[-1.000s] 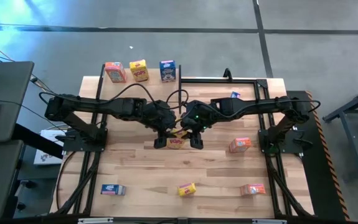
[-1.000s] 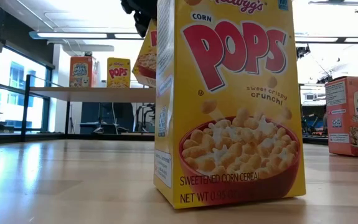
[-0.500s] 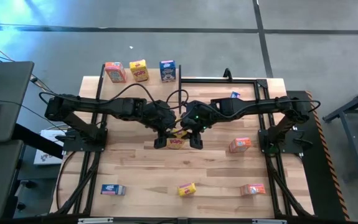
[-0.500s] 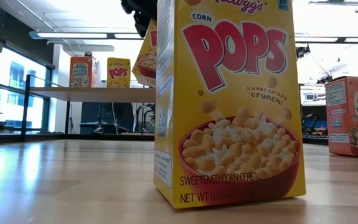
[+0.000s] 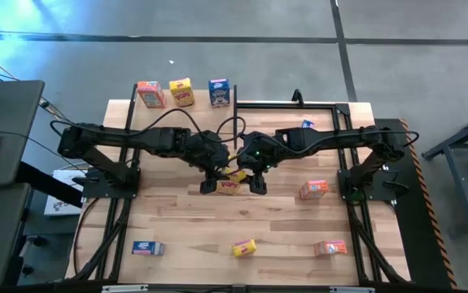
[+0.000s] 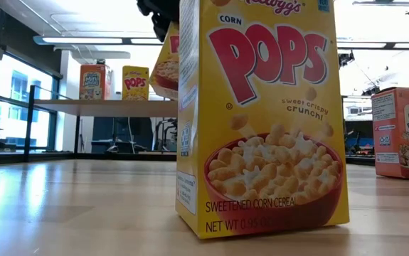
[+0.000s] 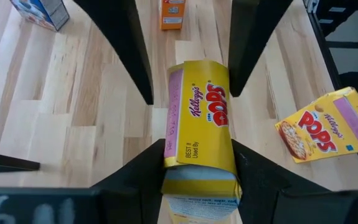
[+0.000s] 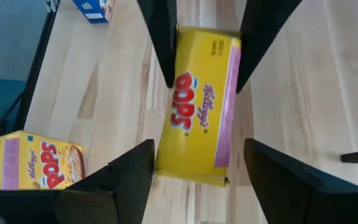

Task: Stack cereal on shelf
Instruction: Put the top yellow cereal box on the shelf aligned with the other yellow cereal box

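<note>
A yellow cereal box (image 7: pixel 198 118) hangs above the table's middle, and my left gripper (image 7: pixel 198 160) is shut on the end nearer that arm. My right gripper (image 8: pixel 198 149) faces it from the table's right, open. Its fingers (image 7: pixel 129 56) stand on either side of the box's other end (image 8: pixel 207 56), apart from it. In the high view the held box (image 5: pixel 235 172) is mostly hidden by both wrists. The shelf (image 6: pixel 83 107) stands at the far left. On it stand an orange-red box (image 5: pixel 150 94), a yellow one (image 5: pixel 181 92) and a blue one (image 5: pixel 219 92). My left gripper pinches the yellow box between its two fingers, on two opposite long sides (image 7: pixel 174 155) near the end closest to that arm. The fingers come slanting down from the table's left and lie along the box. The box is lifted clear of the table and points away toward my right gripper.
Orange-red boxes (image 5: pixel 313 189) (image 5: pixel 330 247), blue boxes (image 5: pixel 147 248) (image 5: pixel 307 124) and a yellow box (image 5: pixel 244 247), upright near the front edge, are spread over the table. A black frame (image 5: pixel 299 104) borders the far right.
In the low view the held yellow box has tipped slightly under the grippers. Both arms have kept their places.
</note>
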Action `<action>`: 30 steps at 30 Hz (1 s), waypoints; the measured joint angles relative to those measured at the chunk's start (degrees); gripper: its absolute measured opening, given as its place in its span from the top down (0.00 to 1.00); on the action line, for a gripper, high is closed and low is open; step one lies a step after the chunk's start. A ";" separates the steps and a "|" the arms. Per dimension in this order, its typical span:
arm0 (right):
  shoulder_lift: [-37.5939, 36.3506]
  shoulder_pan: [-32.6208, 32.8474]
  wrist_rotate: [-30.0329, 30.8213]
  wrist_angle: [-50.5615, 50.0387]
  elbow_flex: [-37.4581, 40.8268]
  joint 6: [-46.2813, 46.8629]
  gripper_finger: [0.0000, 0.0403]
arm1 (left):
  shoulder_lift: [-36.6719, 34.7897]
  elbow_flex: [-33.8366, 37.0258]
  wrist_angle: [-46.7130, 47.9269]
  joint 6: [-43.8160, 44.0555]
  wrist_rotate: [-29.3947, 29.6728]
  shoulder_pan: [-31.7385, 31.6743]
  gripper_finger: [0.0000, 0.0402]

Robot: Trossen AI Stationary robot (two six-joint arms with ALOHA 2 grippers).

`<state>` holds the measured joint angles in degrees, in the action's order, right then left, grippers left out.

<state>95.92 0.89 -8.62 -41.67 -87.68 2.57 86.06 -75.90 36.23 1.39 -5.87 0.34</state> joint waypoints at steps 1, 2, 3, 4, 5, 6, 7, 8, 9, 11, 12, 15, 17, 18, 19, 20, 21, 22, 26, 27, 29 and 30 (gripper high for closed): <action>0.00 0.00 0.00 -0.06 0.00 -0.02 0.40 | -0.06 0.00 -0.16 -0.02 0.00 0.00 0.63; 0.00 0.00 0.00 -0.12 0.00 -0.03 0.40 | -0.26 0.01 -0.02 -0.05 0.01 -0.01 0.63; -0.01 0.00 0.00 -0.14 0.00 -0.03 0.40 | -0.64 0.05 0.45 -0.15 0.04 -0.10 0.63; -0.11 -0.06 0.00 -0.17 0.00 -0.05 0.40 | -0.97 0.05 0.60 -0.35 0.05 -0.19 0.64; -0.37 -0.13 0.03 -0.40 0.00 -0.07 0.40 | -1.24 -0.02 0.20 -0.63 0.20 -0.29 0.64; -0.69 -0.13 0.23 -0.51 0.00 -0.11 0.40 | -1.64 -0.02 0.28 -0.94 0.24 -0.37 0.64; -1.13 -0.13 0.93 -0.52 0.00 -0.24 0.40 | -2.07 0.00 1.15 -1.04 0.71 -0.59 0.64; -1.67 -0.13 1.83 -0.64 0.00 -0.30 0.40 | -2.55 0.01 1.45 -1.05 1.07 -0.84 0.64; -2.31 -0.13 2.74 -0.97 0.00 -0.48 0.40 | -3.06 0.01 1.24 -1.05 1.19 -1.11 0.64; -3.86 -0.13 3.87 -1.13 0.00 -1.20 0.40 | -4.04 -0.02 1.63 -1.33 1.41 -1.85 0.64; -4.77 -0.13 4.11 -1.32 -0.02 -1.50 0.40 | -4.54 0.01 2.04 -1.55 1.42 -2.14 0.64; -7.55 -0.13 4.13 -1.71 -0.02 -2.07 0.40 | -6.13 0.01 2.26 -1.70 1.44 -3.20 0.64; -9.39 -0.13 4.15 -2.39 -0.02 -3.17 0.40 | -7.27 -0.02 2.21 -2.40 1.42 -3.81 0.64; -10.35 -0.13 4.13 -2.45 -0.02 -3.61 0.40 | -7.85 -0.02 2.62 -2.87 1.46 -4.19 0.64; -11.27 -0.13 4.13 -2.67 -0.02 -3.88 0.40 | -8.39 -0.02 2.99 -3.30 1.52 -4.52 0.64; -12.24 -0.13 4.14 -2.81 0.01 -4.14 0.40 | -9.02 -0.02 2.99 -3.50 1.53 -4.80 0.64; -13.34 -0.12 4.12 -2.66 0.32 -4.36 0.40 | -9.65 -0.02 3.12 -3.56 1.54 -5.14 0.64; -14.38 -0.11 4.13 -2.74 0.70 -4.69 0.40 | -10.29 -0.02 3.41 -3.58 1.55 -5.52 0.64; -19.35 -0.11 4.13 -2.52 3.60 -5.62 0.40 | -12.95 -0.02 3.50 -3.99 1.90 -6.53 0.64; -20.84 -0.11 4.13 -2.08 4.86 -5.62 0.40 | -13.71 -0.02 3.78 -4.56 2.11 -6.77 0.64; -24.08 -0.10 4.13 0.03 8.01 -5.61 0.40 | -15.18 -0.02 3.97 -5.46 2.33 -7.26 0.64; -25.78 -0.09 4.11 1.46 9.86 -5.33 0.40 | -15.99 -0.02 4.09 -5.86 2.58 -7.58 0.64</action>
<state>70.14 0.80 -4.51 -40.20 -77.82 -2.76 70.08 -75.92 40.31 -4.48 -3.28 -7.24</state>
